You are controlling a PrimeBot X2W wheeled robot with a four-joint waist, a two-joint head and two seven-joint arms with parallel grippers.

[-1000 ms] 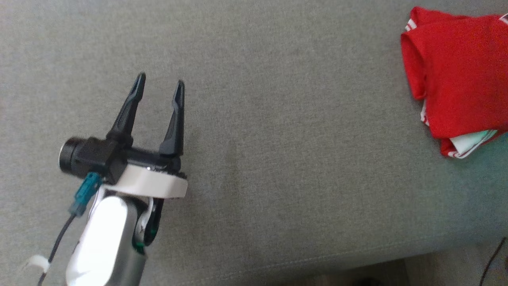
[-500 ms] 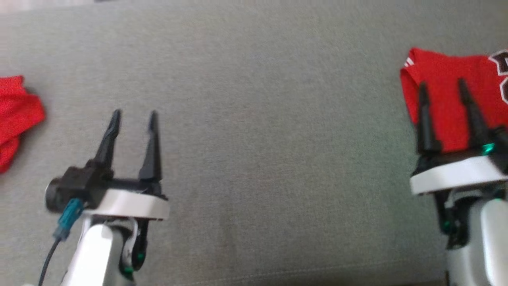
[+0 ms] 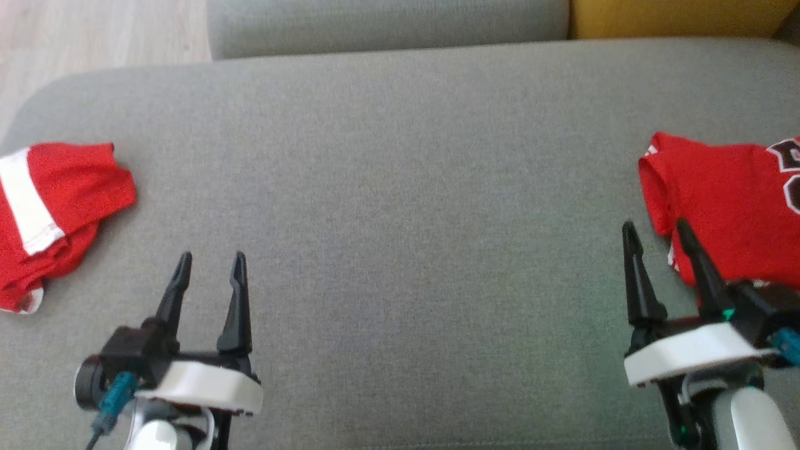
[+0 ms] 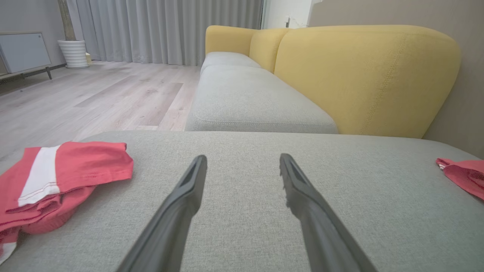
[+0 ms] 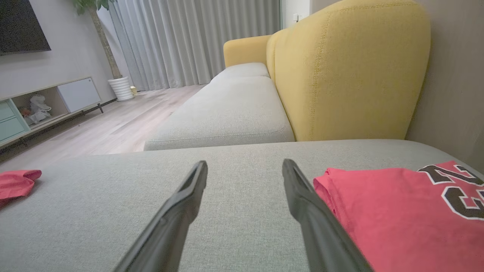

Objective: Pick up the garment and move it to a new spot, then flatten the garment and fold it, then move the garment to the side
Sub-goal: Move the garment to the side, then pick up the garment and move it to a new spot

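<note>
At the far left of the head view, a crumpled red garment with a white stripe [image 3: 56,200] is seen lying on the grey sofa cushion [image 3: 400,156], close to the cushion's rounded left edge. A strip of wooden floor [image 3: 94,25] is visible beyond that edge.

To the right of this garment and nearer the camera, the left end effector [image 3: 212,257] is held above bare cushion. Its two dark fingers are spread, nothing is held between them, and they stand apart from the garment. In the left wrist view the striped garment is placed to the left of the fingers and a little ahead of their tips.

The middle of the cushion is seen between the two arms.

Further right, the right end effector [image 3: 654,225] is also spread and holds nothing. A folded red jersey [image 3: 725,206] with dark, white-edged lettering is laid flat at the cushion's right side, just beside this end effector. In the head view the right-hand finger is overlapped with the jersey's left edge, while the other finger is set over grey fabric. Whether the finger touches the cloth cannot be told. A yellow backrest [image 5: 351,68] is seen behind the cushion in the right wrist view.
</note>
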